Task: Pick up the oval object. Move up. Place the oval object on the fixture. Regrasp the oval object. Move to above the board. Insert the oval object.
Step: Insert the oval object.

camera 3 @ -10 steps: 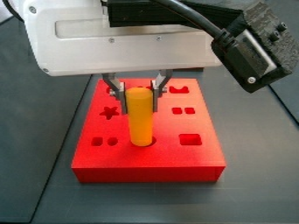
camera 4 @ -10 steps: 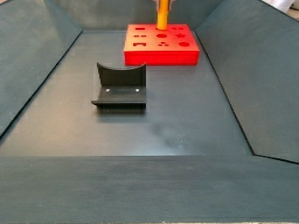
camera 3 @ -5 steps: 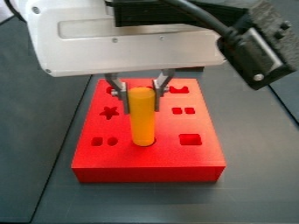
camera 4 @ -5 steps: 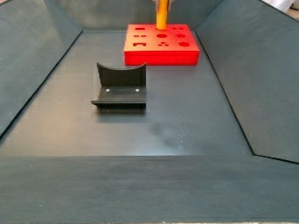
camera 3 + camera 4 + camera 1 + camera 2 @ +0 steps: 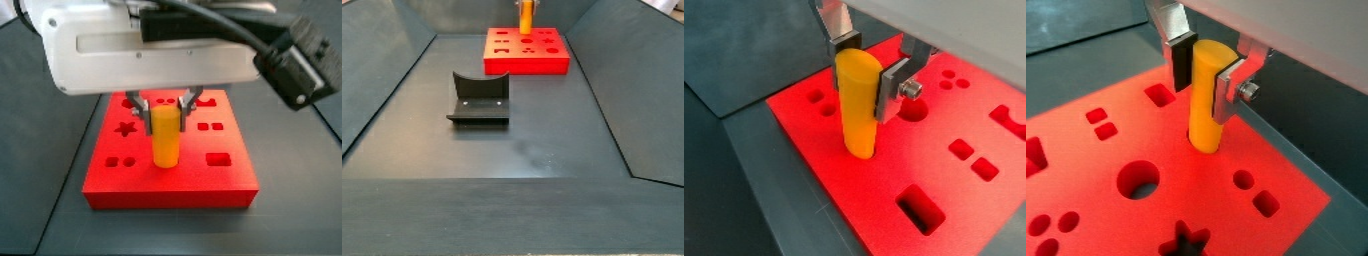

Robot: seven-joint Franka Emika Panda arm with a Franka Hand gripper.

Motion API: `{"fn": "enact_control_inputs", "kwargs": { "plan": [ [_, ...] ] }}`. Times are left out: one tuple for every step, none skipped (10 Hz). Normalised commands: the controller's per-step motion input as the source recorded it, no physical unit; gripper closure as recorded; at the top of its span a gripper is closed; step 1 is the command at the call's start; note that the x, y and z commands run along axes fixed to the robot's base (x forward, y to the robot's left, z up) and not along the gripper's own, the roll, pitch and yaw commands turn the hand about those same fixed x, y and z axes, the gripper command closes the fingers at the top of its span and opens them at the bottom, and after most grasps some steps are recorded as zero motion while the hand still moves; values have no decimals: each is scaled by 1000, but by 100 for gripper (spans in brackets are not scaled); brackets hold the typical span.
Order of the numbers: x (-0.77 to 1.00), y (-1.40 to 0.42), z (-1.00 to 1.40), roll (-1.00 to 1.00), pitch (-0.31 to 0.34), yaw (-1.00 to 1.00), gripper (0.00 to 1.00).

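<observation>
Stood upright over the board [image 5: 170,185]: the oval object [image 5: 164,138], lower end at the red surface near the middle. Clamped on its upper part from both sides by the fingers [image 5: 895,86] of the gripper [image 5: 1205,68], arm reaching straight down. Sat well apart on the open dark floor [image 5: 516,150]: the fixture [image 5: 480,100]. Hemmed by sloping walls all round.

The gripper [image 5: 869,62] is gripping the oval object [image 5: 857,108], hiding its upper sides; the peg's foot is covering the board's [image 5: 844,190] hole.
</observation>
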Motion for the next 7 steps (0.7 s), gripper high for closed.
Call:
{"fn": "enact_control_inputs", "kwargs": {
  "plan": [
    [0,-23,-714,217,-176,111,100],
    [0,-43,-771,197,-154,106,100],
    [0,-57,-840,136,-161,71,100],
    [0,-37,-803,201,-141,9,100],
    [0,-26,-791,220,-139,6,100],
    [-11,-51,-829,209,-131,3,100],
    [-623,0,-891,109,-111,-89,100]
  ]
}}
